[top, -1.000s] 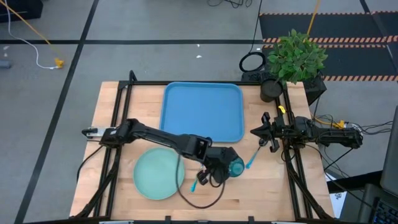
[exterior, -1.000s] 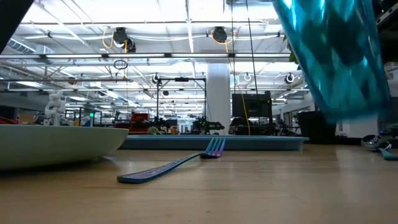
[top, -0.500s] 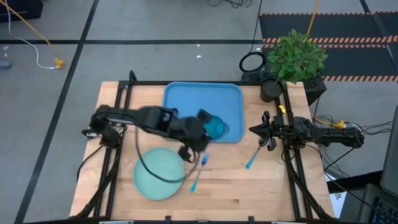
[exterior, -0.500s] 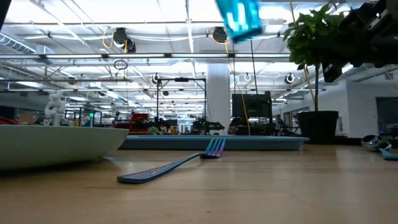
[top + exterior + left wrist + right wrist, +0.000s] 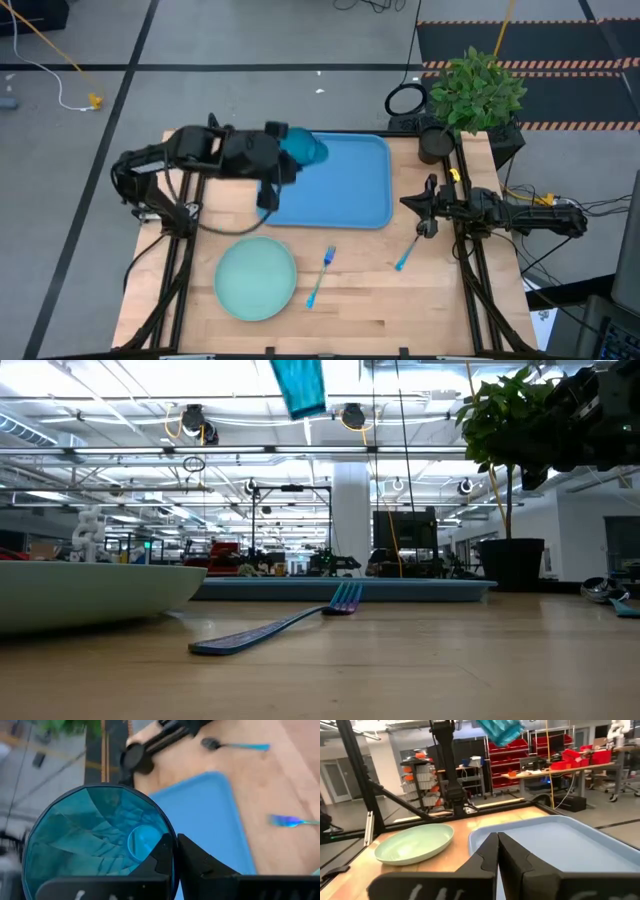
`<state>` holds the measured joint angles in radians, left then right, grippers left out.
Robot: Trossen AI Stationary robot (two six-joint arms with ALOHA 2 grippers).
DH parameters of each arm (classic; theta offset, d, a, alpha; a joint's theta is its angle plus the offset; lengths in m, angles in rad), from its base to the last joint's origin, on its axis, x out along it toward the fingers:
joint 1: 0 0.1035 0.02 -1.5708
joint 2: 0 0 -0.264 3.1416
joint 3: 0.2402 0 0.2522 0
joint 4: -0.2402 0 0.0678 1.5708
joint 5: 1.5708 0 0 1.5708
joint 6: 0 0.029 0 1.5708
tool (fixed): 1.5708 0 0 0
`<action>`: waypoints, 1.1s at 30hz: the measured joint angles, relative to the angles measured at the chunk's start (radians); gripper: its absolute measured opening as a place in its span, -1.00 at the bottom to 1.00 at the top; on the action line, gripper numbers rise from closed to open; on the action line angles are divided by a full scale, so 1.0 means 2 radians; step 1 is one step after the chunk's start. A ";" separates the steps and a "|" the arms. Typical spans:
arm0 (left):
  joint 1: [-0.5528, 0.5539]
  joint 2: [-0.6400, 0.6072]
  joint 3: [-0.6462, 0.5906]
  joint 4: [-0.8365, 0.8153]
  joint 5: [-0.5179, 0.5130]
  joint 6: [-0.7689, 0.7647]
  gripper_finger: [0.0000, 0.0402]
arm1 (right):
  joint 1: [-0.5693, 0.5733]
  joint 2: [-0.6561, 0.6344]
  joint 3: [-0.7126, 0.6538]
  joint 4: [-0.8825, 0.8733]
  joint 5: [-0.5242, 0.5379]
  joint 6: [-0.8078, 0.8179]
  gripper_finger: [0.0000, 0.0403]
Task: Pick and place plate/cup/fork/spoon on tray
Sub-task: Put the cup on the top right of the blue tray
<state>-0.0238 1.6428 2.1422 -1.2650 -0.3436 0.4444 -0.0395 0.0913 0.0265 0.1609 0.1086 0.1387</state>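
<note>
The left end effector (image 5: 290, 158) is clamped on the cup (image 5: 303, 150), one finger inside the rim and one outside, carrying it in the air over the far left corner of the tray (image 5: 340, 185). The set-down spot lies directly beneath and slightly toward the tray's middle, so the coming move is probably a lowering. The right end effector (image 5: 424, 212) waits at the bench's right side, its fingers together, near the spoon (image 5: 408, 250). The plate (image 5: 255, 278) and fork (image 5: 320, 277) lie on the bench in front of the tray, apart from each other.
</note>
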 joint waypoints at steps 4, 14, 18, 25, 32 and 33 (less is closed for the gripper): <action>0.057 0.005 -0.002 -0.022 0.001 -0.024 -0.95 | 0.000 0.001 0.000 0.000 -0.001 0.012 -1.00; 0.209 0.009 -0.097 0.029 0.035 -0.115 -0.96 | 0.000 0.002 0.000 0.010 -0.002 0.016 -1.00; 0.259 0.009 -0.165 0.081 0.060 -0.122 -0.93 | 0.000 0.002 0.000 0.034 -0.002 0.014 -1.00; 0.310 0.010 -0.280 0.190 0.078 -0.121 -0.96 | 0.000 0.002 0.000 0.040 -0.002 0.004 -1.00; 0.323 0.010 -0.363 0.267 0.083 -0.105 -0.93 | 0.000 0.002 0.000 0.041 -0.002 0.003 -1.00; 0.324 0.010 -0.372 0.270 0.082 -0.105 -0.94 | 0.000 0.002 0.000 0.041 -0.002 0.003 -1.00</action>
<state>0.6246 1.6619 1.3991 -0.7253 -0.1789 0.2341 -0.0395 0.0944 0.0269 0.2428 0.1043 0.1444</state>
